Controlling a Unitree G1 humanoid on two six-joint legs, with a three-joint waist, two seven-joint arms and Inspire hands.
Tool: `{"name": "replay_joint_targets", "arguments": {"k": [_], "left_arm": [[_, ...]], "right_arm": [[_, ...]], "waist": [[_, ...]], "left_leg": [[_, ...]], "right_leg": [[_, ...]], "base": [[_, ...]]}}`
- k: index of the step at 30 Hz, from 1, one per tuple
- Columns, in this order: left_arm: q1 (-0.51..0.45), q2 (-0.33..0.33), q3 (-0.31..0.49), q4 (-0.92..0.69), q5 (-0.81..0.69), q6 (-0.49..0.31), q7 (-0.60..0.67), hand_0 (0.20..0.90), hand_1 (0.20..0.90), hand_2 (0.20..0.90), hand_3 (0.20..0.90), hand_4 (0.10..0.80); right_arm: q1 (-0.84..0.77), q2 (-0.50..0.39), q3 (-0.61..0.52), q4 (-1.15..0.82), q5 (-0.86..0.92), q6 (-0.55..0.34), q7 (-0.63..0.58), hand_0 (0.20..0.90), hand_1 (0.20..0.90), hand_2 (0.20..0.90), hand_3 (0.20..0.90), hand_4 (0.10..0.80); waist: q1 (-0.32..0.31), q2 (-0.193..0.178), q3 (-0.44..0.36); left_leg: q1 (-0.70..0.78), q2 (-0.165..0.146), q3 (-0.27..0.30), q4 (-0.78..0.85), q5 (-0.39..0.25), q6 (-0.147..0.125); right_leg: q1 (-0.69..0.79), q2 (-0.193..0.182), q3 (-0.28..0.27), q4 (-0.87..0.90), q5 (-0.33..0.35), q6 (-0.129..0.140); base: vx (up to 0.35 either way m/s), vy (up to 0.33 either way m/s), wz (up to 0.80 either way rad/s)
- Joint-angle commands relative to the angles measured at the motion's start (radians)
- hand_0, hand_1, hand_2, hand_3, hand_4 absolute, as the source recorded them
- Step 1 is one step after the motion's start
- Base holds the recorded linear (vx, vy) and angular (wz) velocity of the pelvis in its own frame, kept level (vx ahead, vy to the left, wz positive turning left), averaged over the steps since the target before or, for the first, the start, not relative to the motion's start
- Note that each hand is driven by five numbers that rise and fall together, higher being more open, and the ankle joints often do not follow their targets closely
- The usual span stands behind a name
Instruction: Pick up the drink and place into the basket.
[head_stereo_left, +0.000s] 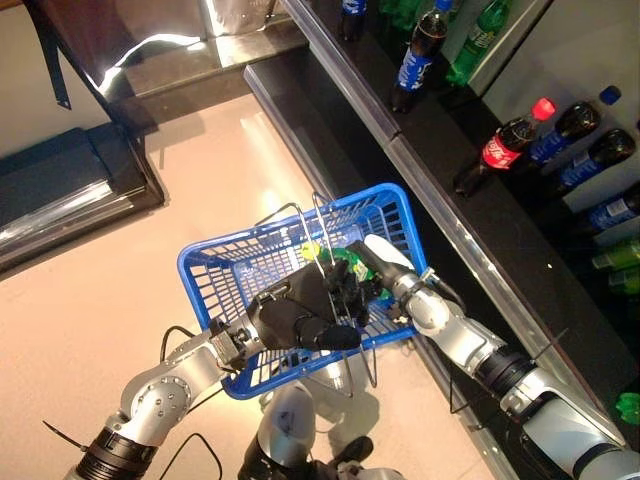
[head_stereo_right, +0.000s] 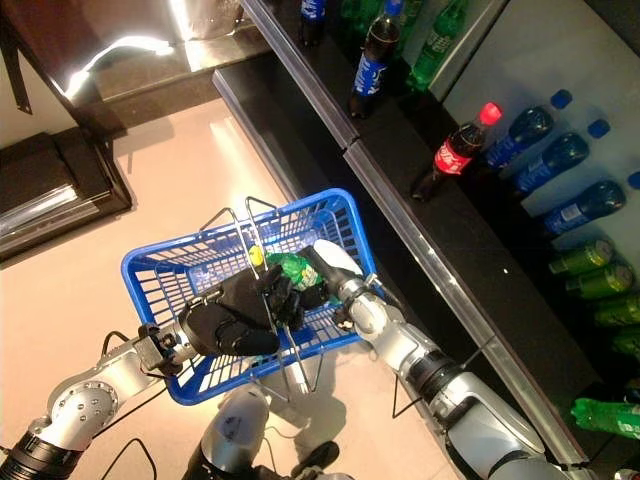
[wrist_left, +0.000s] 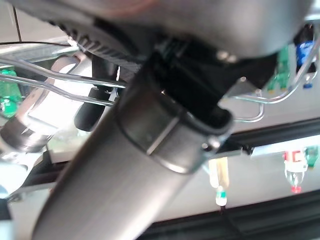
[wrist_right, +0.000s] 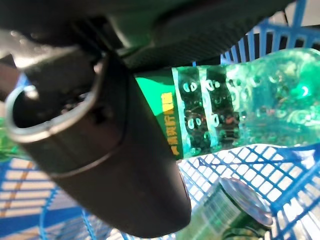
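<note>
The blue basket (head_stereo_left: 215, 272) is raised in front of me, off the floor. My left hand (head_stereo_left: 295, 320) is shut on its thin wire handles (head_stereo_left: 318, 222). My right hand (head_stereo_left: 378, 262) reaches down inside the basket and is shut on a green drink bottle (wrist_right: 240, 110) with a yellow cap (head_stereo_left: 310, 250). The bottle lies tilted just above the basket's mesh floor, its cap pointing to the left. A green can (wrist_right: 225, 210) lies in the basket under the bottle.
A dark shelf with a metal front rail (head_stereo_left: 440, 210) runs along the right. On it stand a red-capped cola bottle (head_stereo_left: 505, 145), dark bottles with blue labels (head_stereo_left: 415, 55) and green bottles (head_stereo_left: 480, 40). A dark low unit (head_stereo_left: 70, 185) stands at the upper left.
</note>
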Motion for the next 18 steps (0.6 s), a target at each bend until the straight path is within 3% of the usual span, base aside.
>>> {"name": "replay_joint_targets", "arguments": {"k": [1, 8, 9, 18], "left_arm": [[-0.113, -0.131, -0.095, -0.26, -0.117, -0.105, -0.251, 0.3, 0.3, 0.3, 0.2, 0.1], [-0.148, -0.125, -0.127, -0.27, -0.11, -0.128, -0.278, 0.3, 0.3, 0.3, 0.2, 0.1], [-0.15, -0.124, -0.126, -0.268, -0.109, -0.129, -0.28, 0.3, 0.3, 0.3, 0.2, 0.1], [-0.194, -0.134, -0.16, -0.288, -0.1, -0.122, -0.305, 0.3, 0.3, 0.3, 0.2, 0.1]], "right_arm": [[-0.111, -0.005, 0.116, -0.015, -0.058, -0.049, -0.02, 0.3, 0.3, 0.3, 0.2, 0.1], [-0.156, 0.004, 0.161, 0.019, -0.085, -0.037, 0.033, 0.3, 0.3, 0.3, 0.2, 0.1], [-0.159, 0.009, 0.163, 0.021, -0.088, -0.036, 0.038, 0.3, 0.3, 0.3, 0.2, 0.1], [-0.197, 0.078, 0.192, 0.113, -0.121, 0.008, 0.089, 0.3, 0.3, 0.3, 0.2, 0.1]], "waist": [[-0.012, -0.015, -0.339], [-0.012, -0.011, -0.343], [-0.012, -0.014, -0.345], [0.0, -0.011, -0.354]], "left_leg": [[0.084, 0.01, 0.022, -0.072, -0.06, 0.014], [0.079, -0.001, 0.018, -0.072, -0.036, 0.019], [0.09, 0.01, 0.023, -0.072, -0.062, 0.012], [0.096, 0.006, 0.009, -0.072, -0.063, 0.013]], "right_leg": [[0.015, 0.031, -0.017, 0.032, -0.018, -0.018], [0.01, 0.022, -0.032, 0.035, 0.001, -0.021], [0.02, 0.032, -0.018, 0.032, -0.022, -0.021], [0.028, 0.031, -0.03, 0.033, -0.023, -0.021]], "base": [[0.007, -0.01, 0.17], [-0.005, 0.016, 0.02], [0.085, -0.072, -0.05], [0.017, -0.009, 0.0]]}}
